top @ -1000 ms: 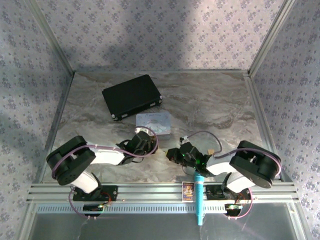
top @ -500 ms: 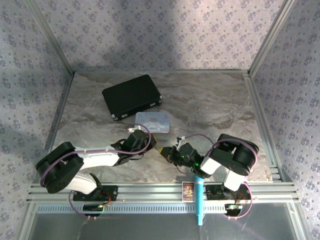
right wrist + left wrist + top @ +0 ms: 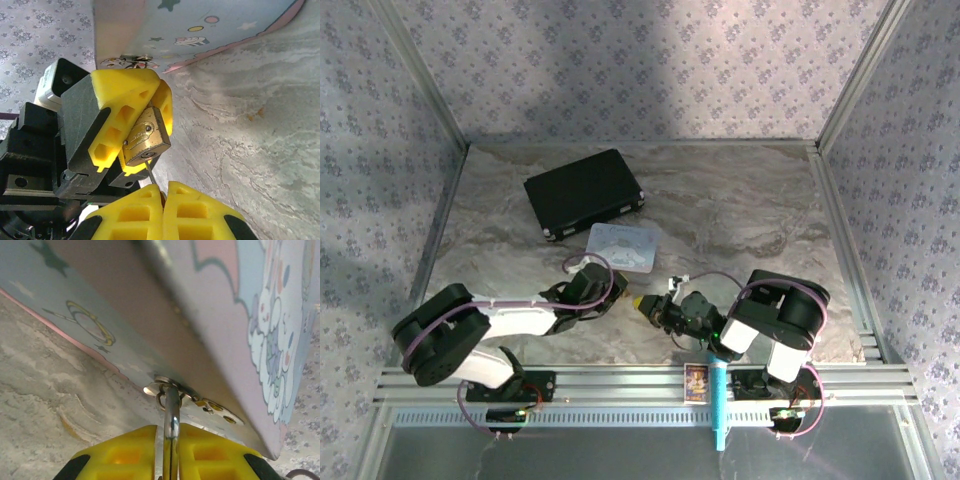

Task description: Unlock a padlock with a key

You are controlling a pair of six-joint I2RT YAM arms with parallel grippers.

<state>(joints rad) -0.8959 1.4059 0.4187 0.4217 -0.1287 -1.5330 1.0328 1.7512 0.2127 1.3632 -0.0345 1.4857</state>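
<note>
The left arm [image 3: 510, 318] and the right arm [image 3: 775, 318] are folded low and reach inward, their tips almost meeting. The left claw [image 3: 169, 440] pinches the padlock [image 3: 145, 137] between its yellow fingers [image 3: 120, 105]; the right claw [image 3: 165, 194], facing it, is closed on the key [image 3: 149, 172].

No readable text; stamped mark on padlock [image 3: 144, 136] body too blurred to make out.
</note>
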